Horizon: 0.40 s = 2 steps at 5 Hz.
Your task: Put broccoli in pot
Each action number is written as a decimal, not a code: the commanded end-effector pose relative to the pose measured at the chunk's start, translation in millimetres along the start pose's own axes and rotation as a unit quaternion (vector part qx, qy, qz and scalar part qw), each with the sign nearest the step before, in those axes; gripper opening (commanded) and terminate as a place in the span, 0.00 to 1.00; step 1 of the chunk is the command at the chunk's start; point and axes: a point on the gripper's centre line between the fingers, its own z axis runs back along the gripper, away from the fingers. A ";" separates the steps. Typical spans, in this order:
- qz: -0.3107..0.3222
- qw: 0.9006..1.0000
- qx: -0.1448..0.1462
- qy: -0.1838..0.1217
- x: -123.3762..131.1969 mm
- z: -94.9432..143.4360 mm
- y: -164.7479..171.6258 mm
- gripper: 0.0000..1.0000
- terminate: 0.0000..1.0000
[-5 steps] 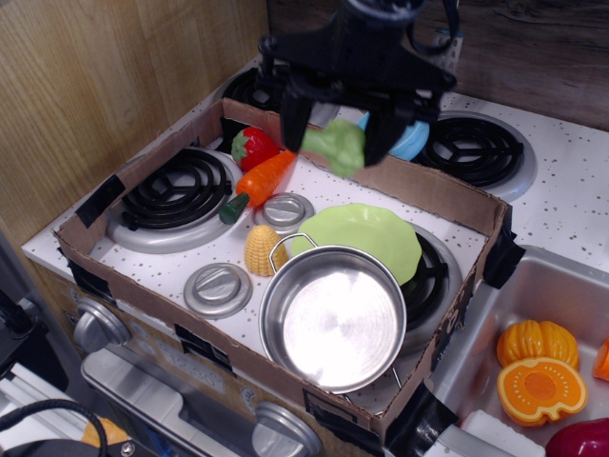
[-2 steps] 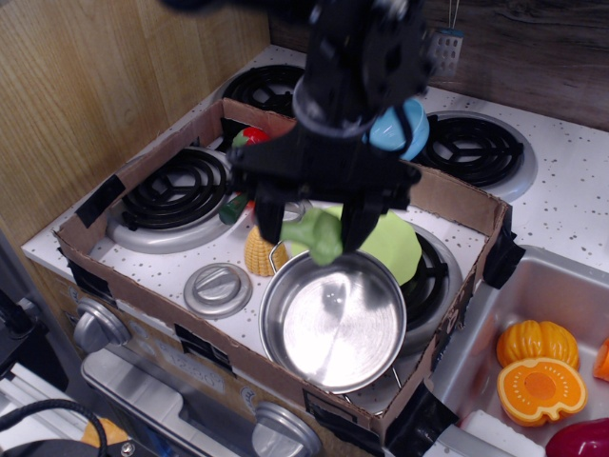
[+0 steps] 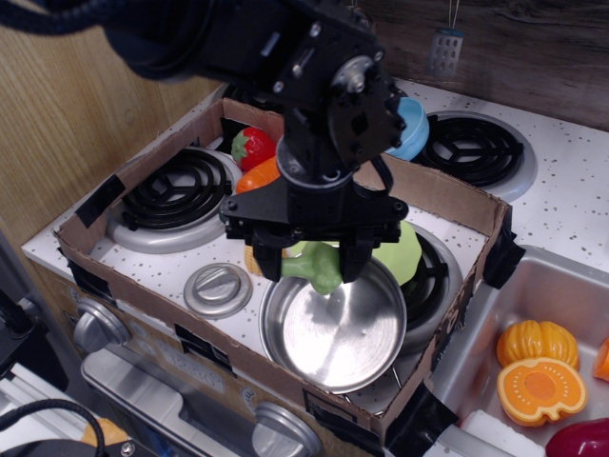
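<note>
Item: hand point(image 3: 312, 268), centre of frame, two dark fingers point(image 3: 267, 259) closed around the broccoli point(image 3: 318, 268). Location: broccoli is held over the upper-left rim of the pot point(image 3: 335, 326), which sits lower centre on the stove surface point(image 3: 166, 262). Step in hand, as judged: carry phase, release not yet made. Next move calls for a small shift toward the pot's middle, then opening.

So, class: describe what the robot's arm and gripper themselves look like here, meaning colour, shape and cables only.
The arm is matte black and bulky, with a rounded cylindrical joint housing showing a small silvery cap. A black cable loops beside the wrist. The gripper is a wide black crossbar with two short, blocky black fingers hanging from its ends. No markings are readable.
</note>
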 end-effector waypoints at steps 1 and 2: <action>-0.025 1.000 -0.007 -0.015 14.8 10.7 -7.6 1.00 0.00; -0.028 1.000 -0.006 -0.011 18.0 11.5 -9.5 1.00 0.00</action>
